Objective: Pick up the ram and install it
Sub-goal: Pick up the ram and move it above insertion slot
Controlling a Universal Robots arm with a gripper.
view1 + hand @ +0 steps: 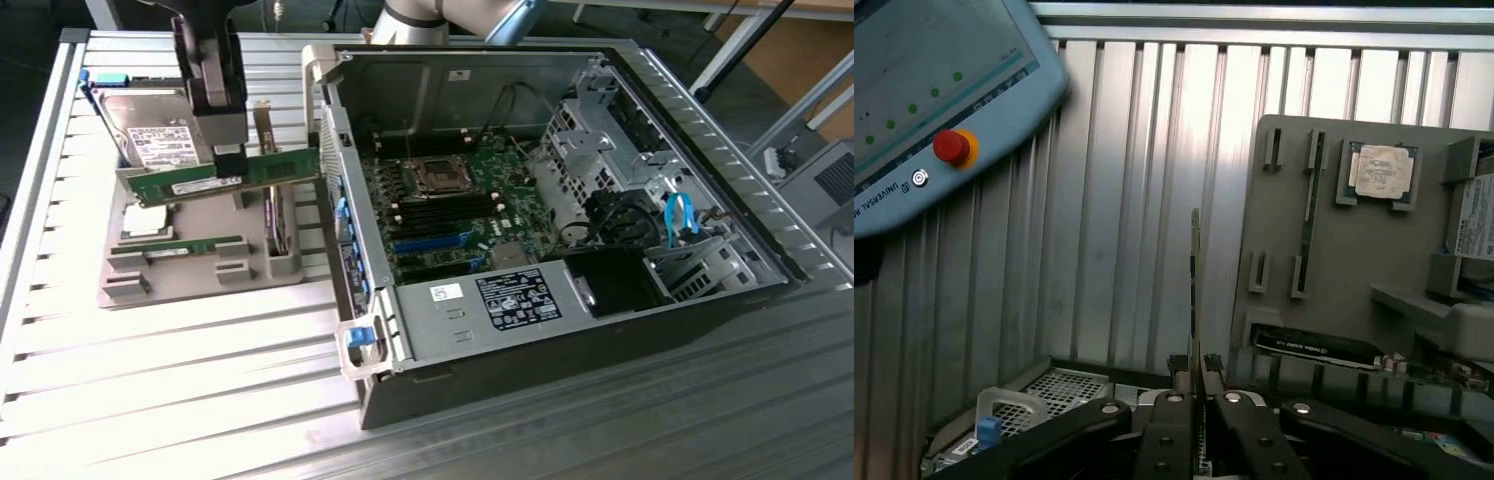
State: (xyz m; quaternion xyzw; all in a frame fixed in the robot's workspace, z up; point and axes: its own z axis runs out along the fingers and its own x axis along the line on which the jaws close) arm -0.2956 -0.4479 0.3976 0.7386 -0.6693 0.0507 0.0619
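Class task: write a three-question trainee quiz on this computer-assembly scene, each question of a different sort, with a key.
1. True or false: the gripper is shut on the long green circuit-board ram stick, holding it above the grey holder tray.
2. Multiple choice: what lies in the tray's slot below the held stick? A) a second green ram stick B) a blue cable C) a screwdriver.
3. Fill in: the open black computer case stands on the exterior view's ____ of the tray.
Key: 1 true; 2 A; 3 right.
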